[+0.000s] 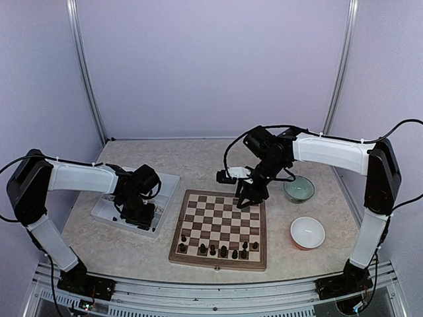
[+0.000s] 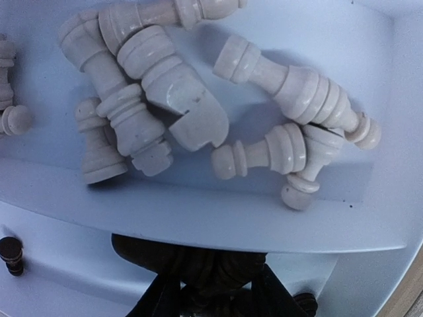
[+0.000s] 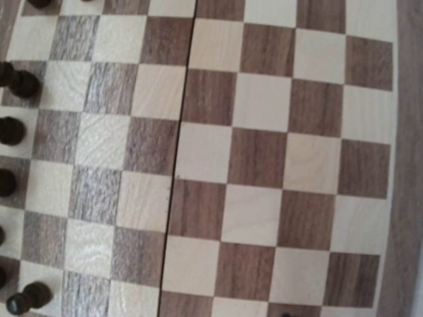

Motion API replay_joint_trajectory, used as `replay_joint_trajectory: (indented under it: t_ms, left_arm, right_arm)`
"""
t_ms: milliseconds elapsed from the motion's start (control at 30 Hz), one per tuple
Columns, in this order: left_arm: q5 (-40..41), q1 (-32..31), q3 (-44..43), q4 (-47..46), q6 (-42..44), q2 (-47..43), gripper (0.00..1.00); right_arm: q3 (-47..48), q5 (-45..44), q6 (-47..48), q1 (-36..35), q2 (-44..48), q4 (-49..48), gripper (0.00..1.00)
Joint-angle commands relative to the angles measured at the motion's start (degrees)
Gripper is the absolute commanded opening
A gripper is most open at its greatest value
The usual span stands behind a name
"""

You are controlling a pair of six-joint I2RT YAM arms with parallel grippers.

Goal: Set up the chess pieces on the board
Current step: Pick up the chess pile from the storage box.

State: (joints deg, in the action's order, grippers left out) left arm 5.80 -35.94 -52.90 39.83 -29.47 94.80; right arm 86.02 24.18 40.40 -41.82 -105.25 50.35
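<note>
the pale marbled desk [image 1: 198, 158] carries a chessboard [image 1: 218, 211] in the middle, a white tray [image 1: 169, 181] left, a glass bowl [image 1: 299, 189] and a white bowl [image 1: 308, 232] right.

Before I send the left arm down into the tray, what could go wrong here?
1. The cream pieces lie piled and touching in the tray, so the left hand may pinch two or shove neighbours aside.
2. The dark pieces stand close together on the board's near rows; a low pass by the right hand could topple them.

Lab robot cell, white walls [image 1: 211, 66], aluminium frame [image 1: 84, 72]
</note>
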Motion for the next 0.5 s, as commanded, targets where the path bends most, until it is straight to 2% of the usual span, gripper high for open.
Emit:
replay_joint_trajectory:
  t_ms: [0, 200, 333, 467]
  left_arm:
    - [-1.5, -0.4, 1.5, 0.3, 0.4, -0.9, 0.35]
    - [-0.7, -2.3, 2.1, 0.6, -0.9, 0.1, 0.10]
    - [1.4, -4.0, 3.0, -0.5, -1.8, -2.5, 0.03]
    - [3.2, -4.8, 4.7, -2.9, -2.4, -7.5, 0.00]
  right_arm:
    - [1.6, 0.4, -0.8, -0.5, -1.0, 1.4, 0.44]
    - [3.6, 0.0, -2.0, -0.5, -1.5, 0.1, 0.43]
    - [7.4, 2.4, -7.1, -0.4, -2.5, -4.3, 0.43]
    - [13.5, 10.9, -15.4, -0.4, -6.8, -7.2, 0.43]
